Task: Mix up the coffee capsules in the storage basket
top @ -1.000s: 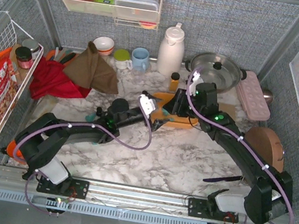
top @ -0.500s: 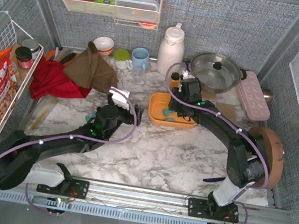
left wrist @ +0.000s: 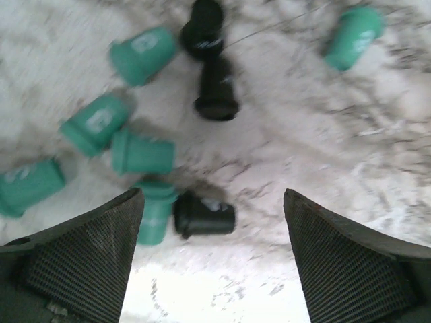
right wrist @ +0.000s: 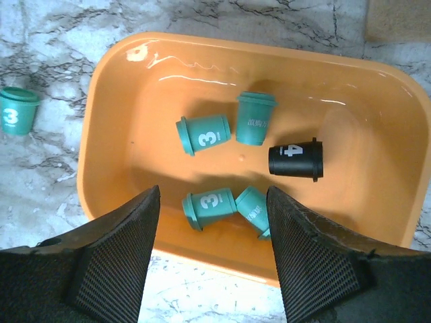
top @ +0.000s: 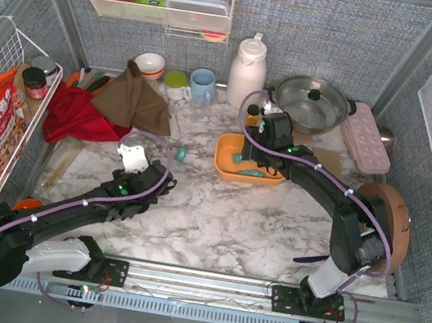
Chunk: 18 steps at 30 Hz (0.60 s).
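The orange storage basket [right wrist: 121, 134] lies right under my right gripper [right wrist: 213, 195], which is open and empty above it. Inside lie several teal coffee capsules [right wrist: 202, 133] and one black capsule [right wrist: 296, 159]. One teal capsule [right wrist: 18, 110] stands on the marble left of the basket. In the top view the basket [top: 227, 157] sits mid-table with the right gripper [top: 251, 161] over it. My left gripper [left wrist: 212, 195] is open and empty over loose capsules on the marble: several teal [left wrist: 143, 55] and three black [left wrist: 204, 215]. In the top view the left gripper [top: 156, 170] is left of the basket.
A white thermos [top: 248, 71], a lidded steel pot [top: 309, 101] and a pink egg tray [top: 367, 137] stand behind the basket. Red and brown cloths [top: 96, 108] lie at back left. A blue mug [top: 202, 85] and a round wooden board [top: 386, 211] are also there.
My left gripper has drawn back from the basket, leftward and nearer, to the loose capsules on the marble. My right gripper came down lower over the basket and is still moving slowly.
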{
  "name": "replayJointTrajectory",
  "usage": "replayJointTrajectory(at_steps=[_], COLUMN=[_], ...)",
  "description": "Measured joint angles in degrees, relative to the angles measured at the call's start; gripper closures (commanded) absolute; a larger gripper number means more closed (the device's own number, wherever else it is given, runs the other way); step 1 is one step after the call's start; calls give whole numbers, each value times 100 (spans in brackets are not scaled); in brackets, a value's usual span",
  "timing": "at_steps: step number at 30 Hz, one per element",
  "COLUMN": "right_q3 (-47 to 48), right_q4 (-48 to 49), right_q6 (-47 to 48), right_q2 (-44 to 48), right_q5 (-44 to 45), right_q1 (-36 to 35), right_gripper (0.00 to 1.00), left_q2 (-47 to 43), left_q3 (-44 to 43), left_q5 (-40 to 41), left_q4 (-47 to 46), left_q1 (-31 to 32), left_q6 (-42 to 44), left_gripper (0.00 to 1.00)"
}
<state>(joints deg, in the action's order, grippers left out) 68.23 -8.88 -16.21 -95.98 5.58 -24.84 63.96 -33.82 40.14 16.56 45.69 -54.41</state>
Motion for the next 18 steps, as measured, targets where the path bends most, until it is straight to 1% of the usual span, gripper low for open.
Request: replayJointTrajectory(at_steps=[3,5,8,10,14,18], right_q3=[-52,-72,-72,-72,-72,-70], right_q4=[-46,-92,-142,-168,-186,-229], right_q6=[17,26,26,24,24,22], right_q2=[201,293,354,365,402,417], right_q5=[-39,-125,-190,-249,-313,-387], right_q1=[0,0,0,0,0,0], right_gripper=[32,32,32,32,32,32], left_q2=[-20,-70,-216,-313,-319,-249], left_q3=[-26,-20,83,225,509,743], left_q5=[17,20,-2,-85,-262,-498], left_q4=[892,1410,1834,1958,1965,1563], left_q1=[0,-4,-2,-4,-83,-315], left_q6=[-693,-1080,-1421,-1565,-1639,-1416], left_gripper=[14,22,32,35,35,35])
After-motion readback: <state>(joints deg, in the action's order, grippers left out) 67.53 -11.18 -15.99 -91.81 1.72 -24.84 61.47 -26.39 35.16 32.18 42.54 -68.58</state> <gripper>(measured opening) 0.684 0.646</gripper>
